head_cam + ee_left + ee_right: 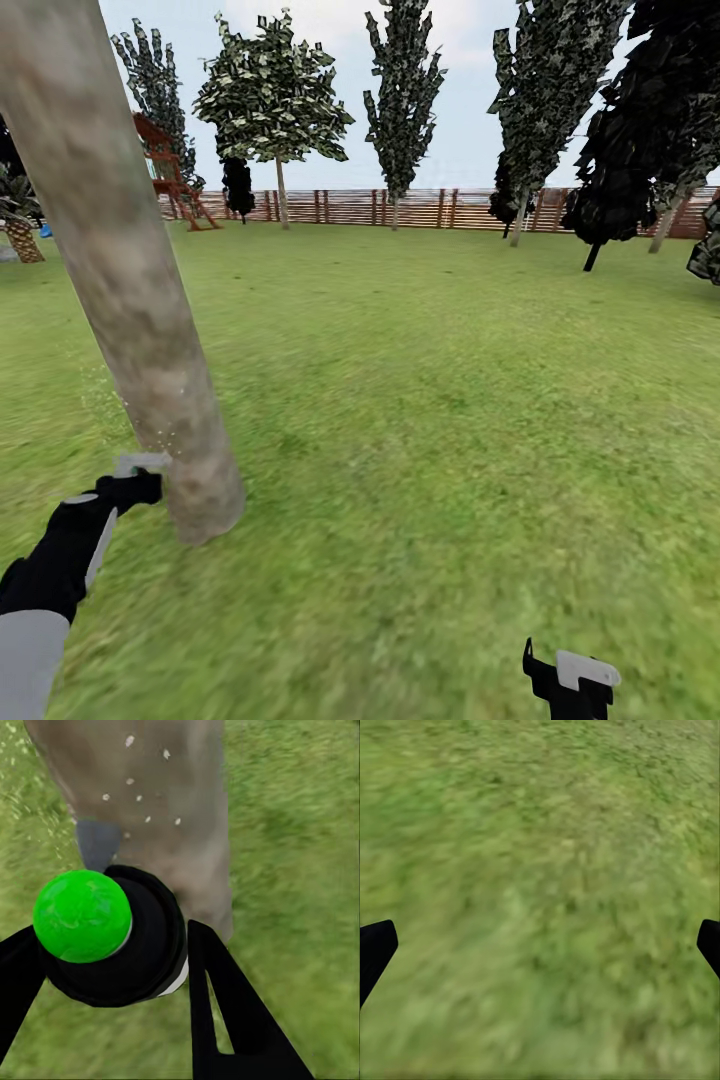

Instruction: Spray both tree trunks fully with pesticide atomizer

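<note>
Green-capped and black-bodied, the pesticide atomizer sits clamped between the fingers of my left gripper, its grey nozzle aimed at the tree trunk just ahead. I hold it low and close, near the foot of the trunk, so the spray lands on bark rather than drifting off — white specks of pesticide dot the mottled grey-brown surface in my left wrist view, and a faint haze hangs beside the trunk in the head view. My left gripper reaches in just beside the trunk's base for that reason.

My right gripper hangs idle over bare lawn, its fingers wide apart and holding nothing — kept well clear of the spraying. Beyond, the lawn runs out to the wooden fence.
</note>
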Available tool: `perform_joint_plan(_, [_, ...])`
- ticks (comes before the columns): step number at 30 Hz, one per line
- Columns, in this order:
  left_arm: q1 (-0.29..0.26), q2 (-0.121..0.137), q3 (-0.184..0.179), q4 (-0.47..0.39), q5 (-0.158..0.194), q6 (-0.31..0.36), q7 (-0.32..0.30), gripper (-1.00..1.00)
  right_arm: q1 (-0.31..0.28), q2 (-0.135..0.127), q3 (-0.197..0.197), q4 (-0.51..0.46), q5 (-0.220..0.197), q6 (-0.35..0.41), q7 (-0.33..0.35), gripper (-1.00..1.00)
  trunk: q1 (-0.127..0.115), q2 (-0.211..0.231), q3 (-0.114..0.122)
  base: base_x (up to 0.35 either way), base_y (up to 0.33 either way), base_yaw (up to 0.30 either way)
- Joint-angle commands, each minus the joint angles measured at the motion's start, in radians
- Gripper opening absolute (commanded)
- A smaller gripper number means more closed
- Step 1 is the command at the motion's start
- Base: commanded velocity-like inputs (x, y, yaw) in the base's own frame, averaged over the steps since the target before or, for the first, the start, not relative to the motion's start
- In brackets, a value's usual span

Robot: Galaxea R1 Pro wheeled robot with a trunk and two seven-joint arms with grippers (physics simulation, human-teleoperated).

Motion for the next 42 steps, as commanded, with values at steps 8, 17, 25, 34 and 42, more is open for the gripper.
perform_joint_plan(8, [0.007,0.057,-0.010,0.005,0.004,-0.006,-0.001,-1.00,0.000,-0.001,0.000,0.000,0.000,0.000,0.000,1.00,0.000,0.000,0.000,0.000,0.000,0.000])
perform_joint_plan(17, [0.034,0.063,-0.001,0.028,0.000,-0.008,0.031,-1.00,0.000,-0.001,0.000,0.000,0.000,0.000,0.000,1.00,0.000,0.000,0.000,0.178,0.088,0.000])
perform_joint_plan(25, [0.066,0.084,0.005,0.112,0.000,-0.014,0.037,-1.00,0.000,-0.001,0.000,0.000,0.000,0.000,0.000,1.00,0.000,0.000,0.000,0.006,0.003,0.000])
perform_joint_plan(34, [0.065,0.163,0.043,0.102,0.008,-0.015,0.039,-1.00,0.000,-0.001,0.000,0.000,0.000,0.000,0.000,1.00,0.000,0.000,0.000,0.010,0.002,0.000])
perform_joint_plan(42, [0.067,0.105,0.043,0.054,0.005,-0.016,0.044,-1.00,0.000,-0.001,0.000,0.000,0.000,0.000,0.000,1.00,0.000,0.000,0.000,0.180,0.036,0.000])
